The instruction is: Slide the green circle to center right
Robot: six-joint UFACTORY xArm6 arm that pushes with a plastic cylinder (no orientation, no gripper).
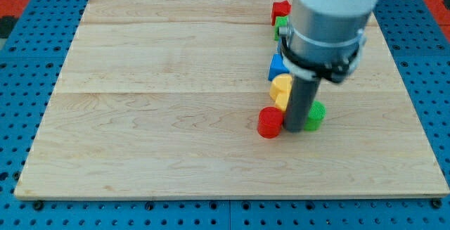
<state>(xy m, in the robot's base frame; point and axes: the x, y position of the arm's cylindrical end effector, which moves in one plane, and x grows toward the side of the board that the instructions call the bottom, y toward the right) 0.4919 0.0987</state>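
My tip (pixel 294 129) rests on the pale wooden desk (pixel 162 117), between the red round block (pixel 269 122) and the green circle block (pixel 315 115), touching both. No claw shows. The yellow block (pixel 280 89) and blue block (pixel 276 67) sit just above.

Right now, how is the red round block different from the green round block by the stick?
The red circle is red; the green circle is green. The red circle shows whole at the view's left of my tip, while the green circle peeks out half hidden at its right. The red one looks bigger, though the green is partly covered. Both are round and sit close beside my tip.
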